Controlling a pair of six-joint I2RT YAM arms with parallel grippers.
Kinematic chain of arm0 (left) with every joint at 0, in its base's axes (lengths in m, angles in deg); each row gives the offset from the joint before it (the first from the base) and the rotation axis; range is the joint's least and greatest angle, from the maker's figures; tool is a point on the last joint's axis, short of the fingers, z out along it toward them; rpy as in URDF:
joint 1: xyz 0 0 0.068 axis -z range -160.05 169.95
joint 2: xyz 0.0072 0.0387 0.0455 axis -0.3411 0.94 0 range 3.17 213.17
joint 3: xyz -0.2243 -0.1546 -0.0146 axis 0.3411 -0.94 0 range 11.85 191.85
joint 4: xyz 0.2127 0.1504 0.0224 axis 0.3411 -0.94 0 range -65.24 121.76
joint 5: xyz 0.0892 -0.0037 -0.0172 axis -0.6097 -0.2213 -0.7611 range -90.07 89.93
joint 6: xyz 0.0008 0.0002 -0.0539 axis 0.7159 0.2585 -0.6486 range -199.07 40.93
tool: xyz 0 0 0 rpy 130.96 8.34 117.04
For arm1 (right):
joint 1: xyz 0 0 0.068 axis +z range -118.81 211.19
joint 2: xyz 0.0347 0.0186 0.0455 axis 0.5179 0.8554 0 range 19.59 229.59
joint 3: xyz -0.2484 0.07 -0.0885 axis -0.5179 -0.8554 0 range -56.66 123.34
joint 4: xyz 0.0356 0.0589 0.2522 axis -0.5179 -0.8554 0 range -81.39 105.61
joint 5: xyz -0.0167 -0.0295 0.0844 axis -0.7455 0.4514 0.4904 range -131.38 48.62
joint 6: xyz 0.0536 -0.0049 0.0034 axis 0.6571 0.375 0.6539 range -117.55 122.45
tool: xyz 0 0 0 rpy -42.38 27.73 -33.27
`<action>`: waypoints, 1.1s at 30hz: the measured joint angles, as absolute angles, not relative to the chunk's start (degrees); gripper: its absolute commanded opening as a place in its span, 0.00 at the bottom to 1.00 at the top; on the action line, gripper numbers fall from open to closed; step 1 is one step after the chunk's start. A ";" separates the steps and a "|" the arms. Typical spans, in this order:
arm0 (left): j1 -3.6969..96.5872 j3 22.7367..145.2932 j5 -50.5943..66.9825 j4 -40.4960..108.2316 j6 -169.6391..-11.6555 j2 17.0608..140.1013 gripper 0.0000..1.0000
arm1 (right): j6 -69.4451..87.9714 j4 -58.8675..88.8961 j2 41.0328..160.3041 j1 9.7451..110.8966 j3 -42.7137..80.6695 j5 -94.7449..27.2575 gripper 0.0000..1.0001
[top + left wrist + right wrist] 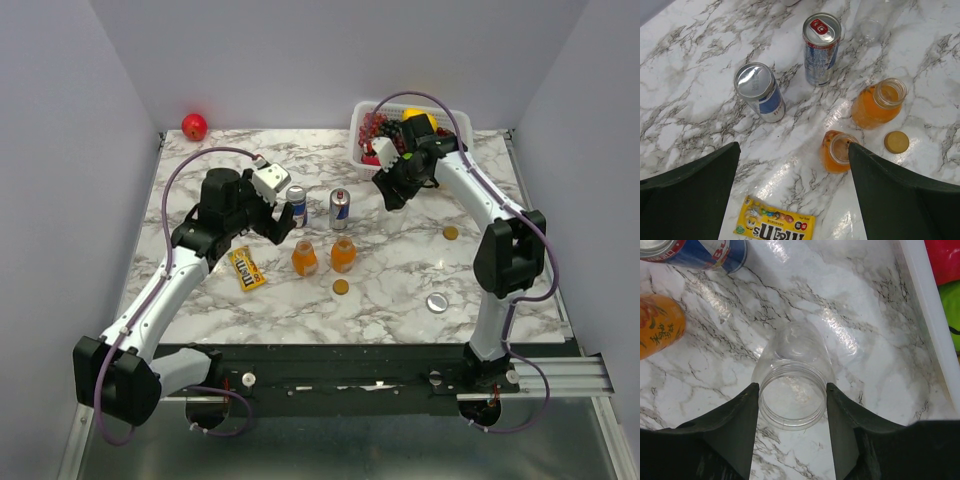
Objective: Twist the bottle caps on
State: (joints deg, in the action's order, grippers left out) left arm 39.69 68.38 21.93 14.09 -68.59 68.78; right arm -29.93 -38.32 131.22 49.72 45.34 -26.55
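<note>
Jar, clear rounded glass, sits inside right gripper, grip unclear; left gripper released.

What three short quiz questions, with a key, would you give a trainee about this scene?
1. True or false: both orange bottles already wear their caps.
2. What stands between the fingers of the right gripper? A) a mug B) the clear jar C) a sponge
3. Fill in: ___ small orange caps lie loose on the table.
Key: 1 false; 2 B; 3 two.
</note>
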 measured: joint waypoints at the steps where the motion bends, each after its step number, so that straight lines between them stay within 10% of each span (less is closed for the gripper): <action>1: 39.85 68.38 22.17 14.44 -68.59 69.00 0.99 | -29.98 -38.37 130.94 49.72 45.06 -26.58 0.32; 33: 62.36 73.62 27.64 46.05 -70.36 92.06 0.99 | -28.88 -59.83 112.38 49.72 59.44 -8.41 0.25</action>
